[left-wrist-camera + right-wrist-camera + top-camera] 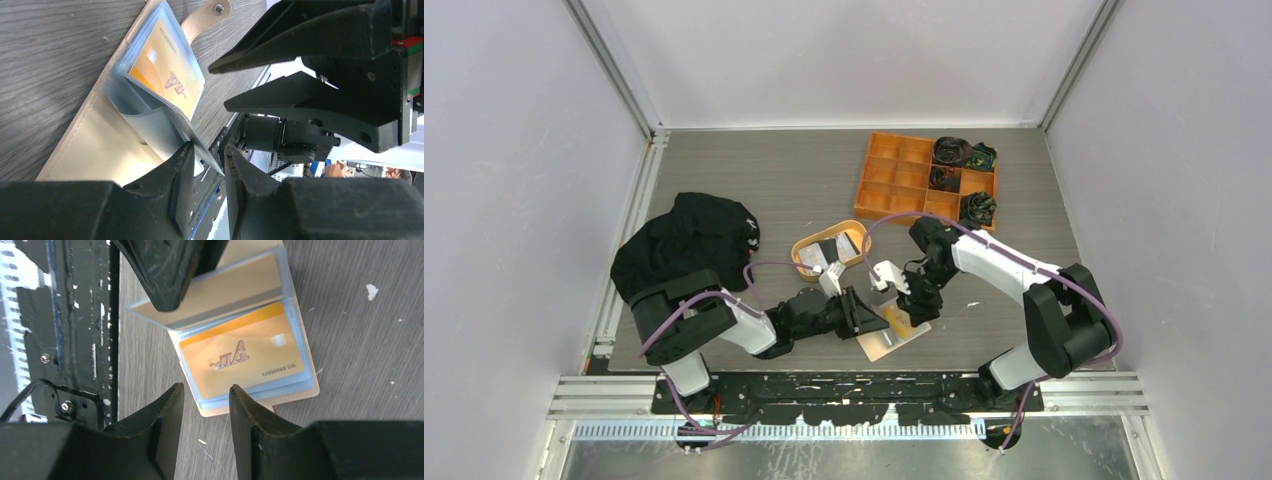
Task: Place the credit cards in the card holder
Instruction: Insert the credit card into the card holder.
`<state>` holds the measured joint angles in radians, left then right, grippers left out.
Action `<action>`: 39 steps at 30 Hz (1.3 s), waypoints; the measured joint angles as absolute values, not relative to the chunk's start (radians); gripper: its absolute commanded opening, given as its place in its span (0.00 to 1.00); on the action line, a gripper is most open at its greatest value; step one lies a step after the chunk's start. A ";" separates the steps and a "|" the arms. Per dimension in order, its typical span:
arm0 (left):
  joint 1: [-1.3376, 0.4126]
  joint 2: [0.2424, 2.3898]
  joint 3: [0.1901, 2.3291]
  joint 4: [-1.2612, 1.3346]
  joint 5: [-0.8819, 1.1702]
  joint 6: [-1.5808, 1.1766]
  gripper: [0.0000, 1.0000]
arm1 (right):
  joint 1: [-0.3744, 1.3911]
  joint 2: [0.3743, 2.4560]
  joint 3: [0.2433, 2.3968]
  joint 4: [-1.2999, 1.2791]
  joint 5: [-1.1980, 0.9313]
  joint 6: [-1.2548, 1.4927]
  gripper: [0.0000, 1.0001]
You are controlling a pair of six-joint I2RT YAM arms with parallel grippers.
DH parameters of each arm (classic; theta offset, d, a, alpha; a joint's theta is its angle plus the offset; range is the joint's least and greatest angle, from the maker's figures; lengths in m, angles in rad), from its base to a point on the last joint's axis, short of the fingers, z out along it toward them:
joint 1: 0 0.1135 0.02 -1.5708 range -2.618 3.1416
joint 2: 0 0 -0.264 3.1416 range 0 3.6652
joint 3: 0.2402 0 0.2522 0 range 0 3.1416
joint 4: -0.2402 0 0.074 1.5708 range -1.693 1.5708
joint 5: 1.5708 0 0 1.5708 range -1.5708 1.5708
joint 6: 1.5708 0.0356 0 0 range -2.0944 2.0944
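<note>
You've got the card holder (896, 338) lying open, inside up, on the table (774, 190) near the front edge. It has a beige cover, and its snap tab (207, 12) sticks out flat. The clear plastic sleeves fan up from the spine. One sleeve holds an orange VIP card (240, 357), face up and fully seated. The raised sleeve above it is empty, with the beige cover showing through. A dark card (836, 250) and a light card (812, 258) lie loose in the oval tray (794, 255), near the holder, not touching it.
</note>
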<state>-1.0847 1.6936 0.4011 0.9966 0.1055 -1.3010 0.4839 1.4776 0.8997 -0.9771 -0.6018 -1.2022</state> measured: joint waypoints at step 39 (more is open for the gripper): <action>-1.085 1.690 0.378 1.035 0.124 -1.274 0.47 | 0.549 1.641 0.967 -0.970 -0.624 -1.036 0.34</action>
<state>-1.0851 1.6897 0.3782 1.0351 0.1242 -1.2736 0.5488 1.6409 0.9672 -0.9695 -0.6239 -1.0355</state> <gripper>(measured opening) 0.469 0.344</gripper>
